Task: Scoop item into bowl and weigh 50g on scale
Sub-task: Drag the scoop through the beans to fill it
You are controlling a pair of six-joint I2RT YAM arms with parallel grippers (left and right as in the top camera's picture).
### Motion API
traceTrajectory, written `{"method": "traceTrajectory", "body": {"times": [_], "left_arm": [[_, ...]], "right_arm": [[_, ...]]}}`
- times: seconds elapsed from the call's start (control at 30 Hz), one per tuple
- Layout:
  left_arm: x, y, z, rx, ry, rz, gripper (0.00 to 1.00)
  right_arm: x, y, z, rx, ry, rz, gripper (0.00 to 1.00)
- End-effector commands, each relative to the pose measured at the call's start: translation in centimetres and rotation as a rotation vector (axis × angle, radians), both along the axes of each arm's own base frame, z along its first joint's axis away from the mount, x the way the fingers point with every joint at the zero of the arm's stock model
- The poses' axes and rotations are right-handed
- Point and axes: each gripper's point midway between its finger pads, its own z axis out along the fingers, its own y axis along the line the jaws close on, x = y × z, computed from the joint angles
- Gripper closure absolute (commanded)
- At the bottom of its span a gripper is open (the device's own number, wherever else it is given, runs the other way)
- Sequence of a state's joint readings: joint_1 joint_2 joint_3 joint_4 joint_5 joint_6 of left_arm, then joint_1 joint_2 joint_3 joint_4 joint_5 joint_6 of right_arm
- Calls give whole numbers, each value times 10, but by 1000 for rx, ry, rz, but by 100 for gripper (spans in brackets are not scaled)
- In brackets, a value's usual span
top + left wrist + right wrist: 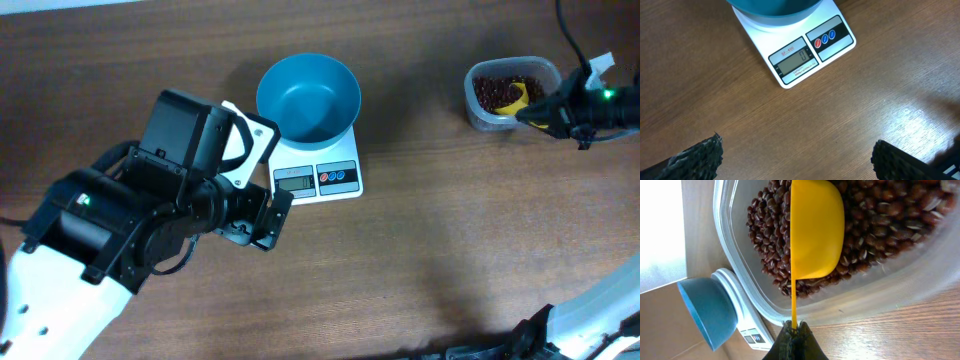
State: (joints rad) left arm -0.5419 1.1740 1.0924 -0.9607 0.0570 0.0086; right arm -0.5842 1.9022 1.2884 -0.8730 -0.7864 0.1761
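My right pincer (794, 330) is clamped on the yellow scoop (815, 230), which sits in the beans (770, 235) in the clear tub (735, 265) at the table's (450, 230) far-right corner. My left pincer (797, 157) gapes empty beside the scale (335, 180), which carries the teal bowl (307, 95).

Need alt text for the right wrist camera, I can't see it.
The right gripper is shut on the thin handle of a yellow scoop, whose cup sits among dark red-brown beans in a clear tub. Lower left, beyond the tub, a teal bowl stands on a white scale.

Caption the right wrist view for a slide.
Shut right hand holds yellow scoop at beans in clear tub; bowl and scale beyond.
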Motion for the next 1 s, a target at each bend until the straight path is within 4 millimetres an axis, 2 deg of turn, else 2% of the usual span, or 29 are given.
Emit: {"method": "traceTrajectory", "body": {"times": [0.0,0.13,0.3,0.4,0.67,0.8,0.97], "left_arm": [[2,-3,6,-10,-14,-25,1],[2,-3,6,-10,-14,-25,1],[2,-3,6,-10,-14,-25,1],[2,-3,6,-10,-14,-25,1],[2,-3,6,-10,-14,-25,1],[2,-3,6,-10,-14,-25,1],[2,-3,6,-10,-14,-25,1]], "right_arm": [[-2,-7,4,59,-69,4,96],[-2,-14,11,83,-121,-5,96],[-2,-11,14,68,-170,47,96],[0,-5,23,90,-241,86,96],[-3,0,26,109,-255,103,96],[-8,-17,29,119,-265,51,96],[-11,-34,47,170,-379,4,96]]}}
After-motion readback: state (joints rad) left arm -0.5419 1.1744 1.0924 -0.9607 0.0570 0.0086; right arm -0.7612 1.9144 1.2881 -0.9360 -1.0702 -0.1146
